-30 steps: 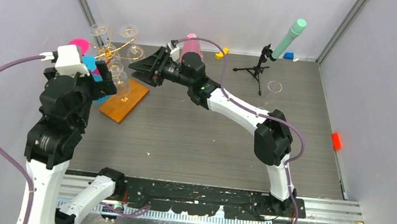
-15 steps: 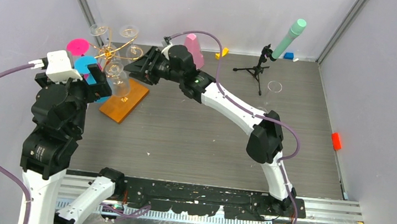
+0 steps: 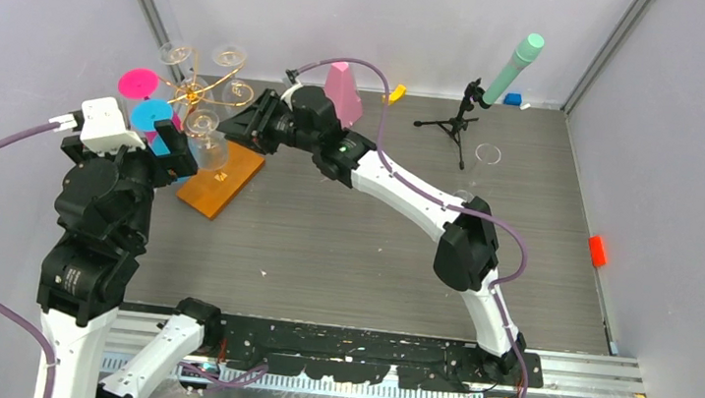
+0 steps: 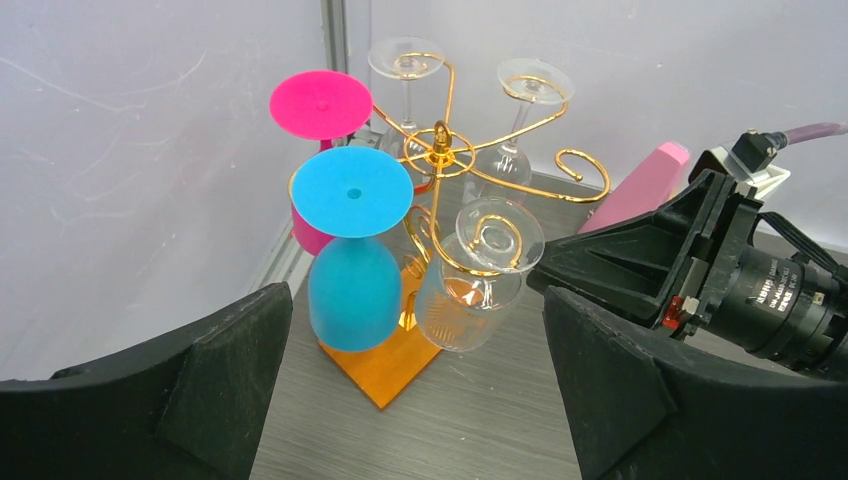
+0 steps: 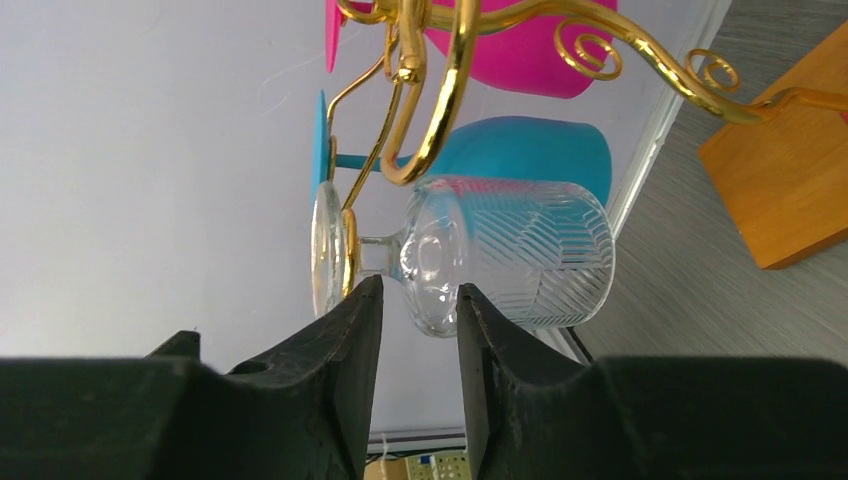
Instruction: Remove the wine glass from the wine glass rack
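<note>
Low in the centre of its wrist view, the right gripper (image 5: 420, 300), jaws narrow, is just beside the wine glass (image 5: 520, 260) hanging on the wine glass rack (image 5: 445, 90); whether it touches is unclear. The left gripper (image 4: 415, 395) gapes wide.

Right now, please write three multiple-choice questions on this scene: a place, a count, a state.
1. Where does the wine glass rack stand?
A) far left of the table
B) far right
C) near edge
2. How many coloured glasses hang on it?
A) one
B) two
C) four
3. The left gripper is:
A) open and empty
B) shut on a glass
C) shut on the rack
Answers:
1 A: its wooden base sits at the back left.
2 B: one pink glass, one blue glass.
3 A: its fingers stand wide apart, touching nothing.
</note>
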`<move>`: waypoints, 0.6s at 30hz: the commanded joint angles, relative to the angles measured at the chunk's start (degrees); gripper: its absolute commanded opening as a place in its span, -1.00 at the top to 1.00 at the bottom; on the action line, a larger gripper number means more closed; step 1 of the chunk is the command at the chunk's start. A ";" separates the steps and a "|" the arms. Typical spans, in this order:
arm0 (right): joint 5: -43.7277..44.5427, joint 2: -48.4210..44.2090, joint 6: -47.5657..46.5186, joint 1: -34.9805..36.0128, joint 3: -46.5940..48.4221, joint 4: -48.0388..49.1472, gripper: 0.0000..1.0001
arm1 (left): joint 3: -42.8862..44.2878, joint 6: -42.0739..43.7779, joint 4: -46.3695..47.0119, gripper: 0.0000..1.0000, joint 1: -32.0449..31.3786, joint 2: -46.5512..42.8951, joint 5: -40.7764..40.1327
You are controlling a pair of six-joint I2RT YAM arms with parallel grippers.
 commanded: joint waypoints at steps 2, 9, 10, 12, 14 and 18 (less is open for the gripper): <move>6.61 -4.53 -3.98 0.93 -0.40 -1.49 0.29 | -0.10 1.14 4.37 -0.99 0.27 -0.95 -0.59; 11.64 -7.62 -8.41 2.64 -1.86 -2.69 0.28 | -0.08 1.08 4.77 -0.99 0.27 -1.29 -0.62; 12.03 -8.09 -8.83 2.80 -2.59 -1.98 0.23 | -0.08 1.08 4.88 -0.99 0.27 -1.33 -0.59; 13.33 -9.52 -10.00 3.31 -3.72 -1.24 0.13 | -0.08 1.08 4.96 -0.99 0.27 -1.50 -0.70; 14.90 -10.87 -11.39 3.71 -4.53 -1.04 0.06 | -0.07 1.17 5.10 -0.99 0.27 -1.58 -0.76; 14.40 -11.57 -11.97 4.01 -4.19 -0.79 -0.01 | -0.08 1.26 5.34 -0.99 0.27 -1.53 -0.69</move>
